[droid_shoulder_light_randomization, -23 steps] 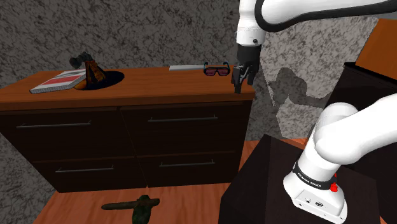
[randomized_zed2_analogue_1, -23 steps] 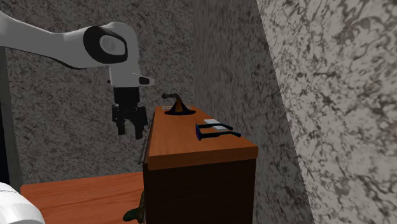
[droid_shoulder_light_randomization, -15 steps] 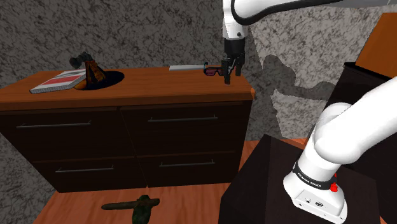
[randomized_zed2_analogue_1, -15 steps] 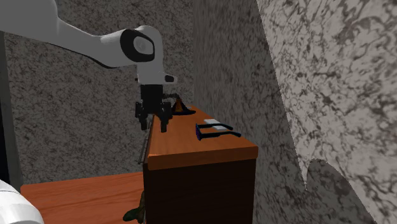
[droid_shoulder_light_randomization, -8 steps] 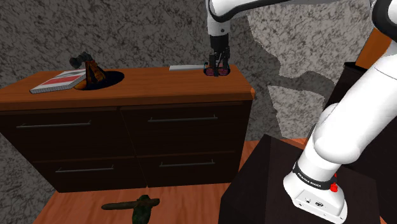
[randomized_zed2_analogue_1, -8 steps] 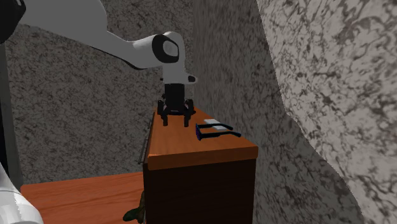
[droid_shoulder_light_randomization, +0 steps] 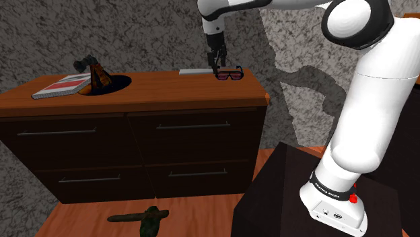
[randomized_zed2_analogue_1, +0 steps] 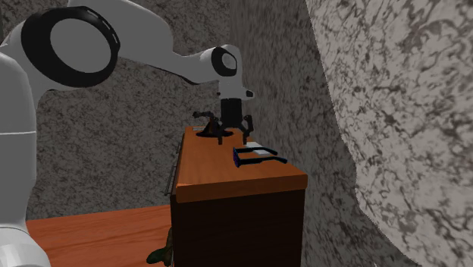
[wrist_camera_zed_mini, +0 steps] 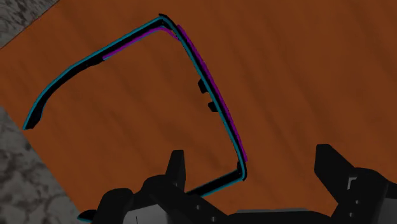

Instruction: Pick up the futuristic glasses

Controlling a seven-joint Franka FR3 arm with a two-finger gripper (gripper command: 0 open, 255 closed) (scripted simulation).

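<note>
The glasses (droid_shoulder_light_randomization: 229, 74) lie flat on the brown wood-grain counter (droid_shoulder_light_randomization: 155, 94), unfolded, with a teal frame and reddish slatted lenses; in the wrist view (wrist_camera_zed_mini: 219, 108) the frame edge shows teal and purple. The end effector (droid_shoulder_light_randomization: 215, 66) hangs just above the glasses, a little toward the shoulder view's left of them, pointing down at the counter top. Its two black fingers stand well apart and grip nothing. In the wrist view one corner of the frame lies between the fingers of the end effector (wrist_camera_zed_mini: 252, 172), closer to one finger (wrist_camera_zed_mini: 175, 168) than to the other. In the second exterior view the end effector (randomized_zed2_analogue_1: 233, 133) is beyond the glasses (randomized_zed2_analogue_1: 254, 155). A thin white slab (droid_shoulder_light_randomization: 196, 71) lies just beside the glasses on their left in the shoulder view. Well apart from the glasses, toward the counter's far end, stand a dark figurine (droid_shoulder_light_randomization: 97, 75) and a flat book (droid_shoulder_light_randomization: 62, 86)
</note>
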